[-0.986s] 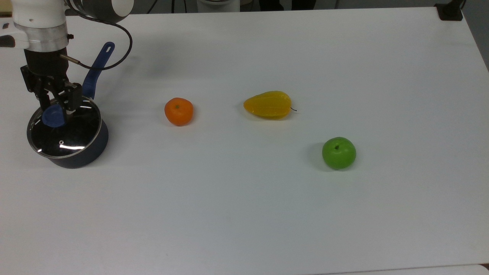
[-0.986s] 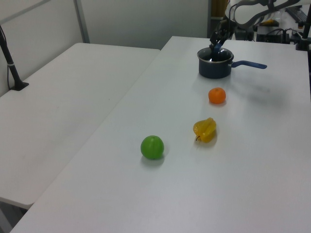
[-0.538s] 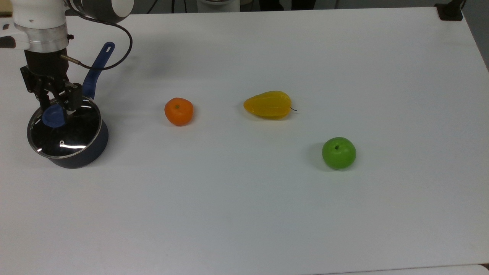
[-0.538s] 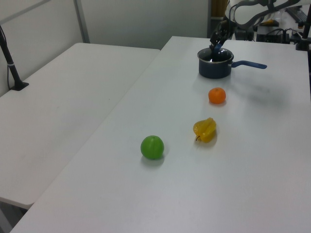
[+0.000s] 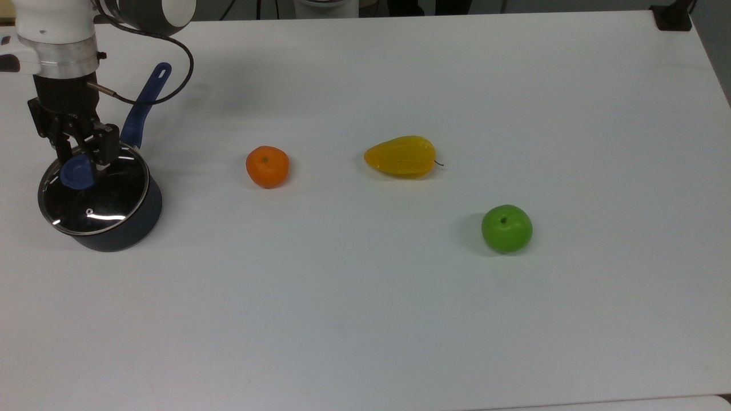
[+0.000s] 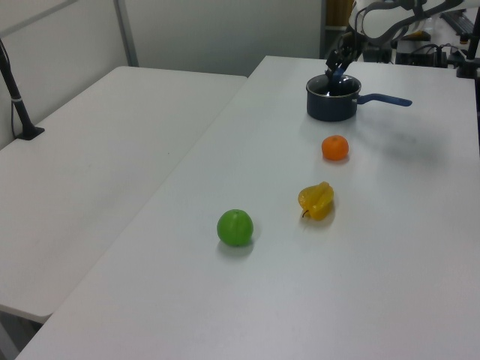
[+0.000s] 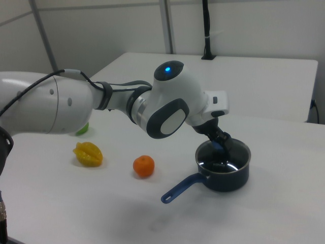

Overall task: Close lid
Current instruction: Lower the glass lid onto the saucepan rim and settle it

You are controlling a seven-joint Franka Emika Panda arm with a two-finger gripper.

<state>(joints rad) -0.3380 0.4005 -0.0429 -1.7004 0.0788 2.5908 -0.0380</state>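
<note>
1. Gripper point(image 5: 80, 155): you have it at the top view's left edge, black fingers clamped on the blue knob point(image 5: 76, 172).
2. Lid point(image 5: 94, 197): round clear glass with a thin steel rim, sitting over the pot point(image 5: 128, 225), slightly off toward the top view's left.
3. Pot: dark blue and cylindrical; its long blue handle point(image 5: 145, 103) points up and slightly right in the top view.
4. Orange point(image 5: 267, 166): round and dimpled, just left of centre in the top view.
5. Starfruit point(image 5: 401, 156): glossy yellow and ridged, at centre.
6. Apple point(image 5: 506, 228): smooth green, right of centre.
7. Table point(image 5: 400, 319): flat matte white.
</note>
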